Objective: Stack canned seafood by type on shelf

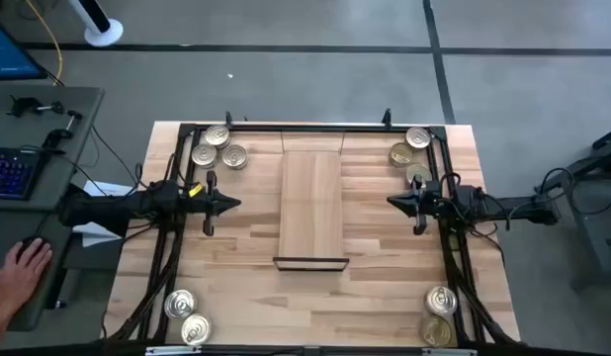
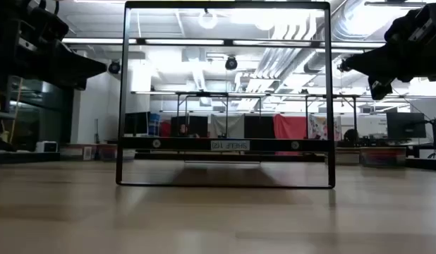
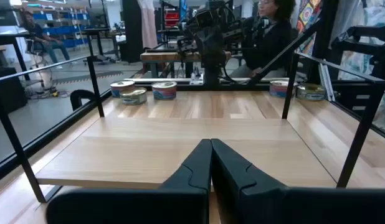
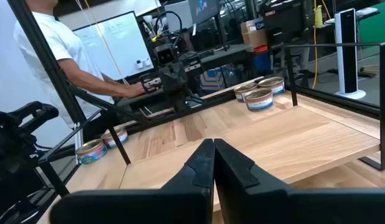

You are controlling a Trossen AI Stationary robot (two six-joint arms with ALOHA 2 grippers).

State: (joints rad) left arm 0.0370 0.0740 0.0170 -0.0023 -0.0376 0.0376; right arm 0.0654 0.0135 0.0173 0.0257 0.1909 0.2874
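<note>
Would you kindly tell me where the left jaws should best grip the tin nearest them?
Probably across the round side wall of the tin, coming from above: it lies flat, lid up, beside two tins, with its free side toward the shelf.

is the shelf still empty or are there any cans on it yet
Empty. The high view shows the shelf as bare wood, with the cans sitting in groups at the table's corners.
</note>
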